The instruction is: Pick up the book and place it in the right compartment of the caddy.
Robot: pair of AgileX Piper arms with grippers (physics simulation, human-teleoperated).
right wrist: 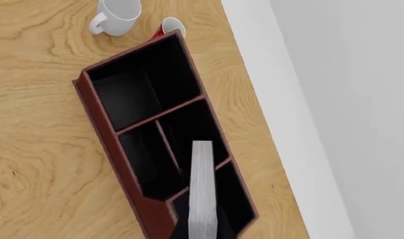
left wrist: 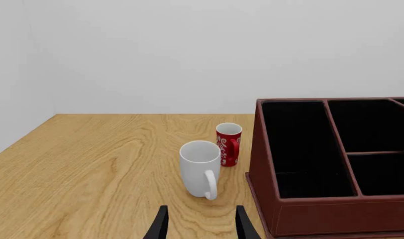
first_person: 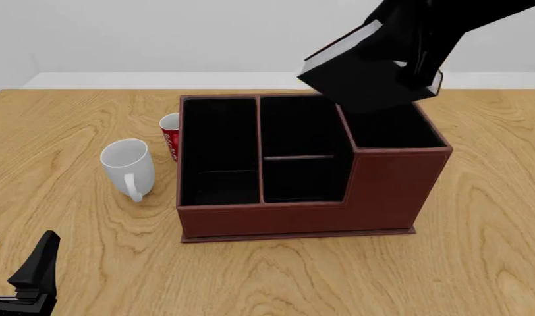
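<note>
While the right gripper (first_person: 406, 49) holds the book (first_person: 360, 79) tilted at the front view's upper right, seemingly above the right compartment (first_person: 386, 125), its corner could catch the caddy (first_person: 373, 197) wall; the left gripper (left wrist: 200, 225) sits wide open.

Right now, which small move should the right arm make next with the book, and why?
Probably lower it straight down: the right pincer holds the book tilted in the air, just above the right compartment of the caddy, not yet inside.

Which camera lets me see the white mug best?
The left wrist view: the white mug stands close ahead, showing its handle and open rim. The front view shows it smaller, left of the caddy. The right wrist view catches only part of it at the picture's edge.
</note>
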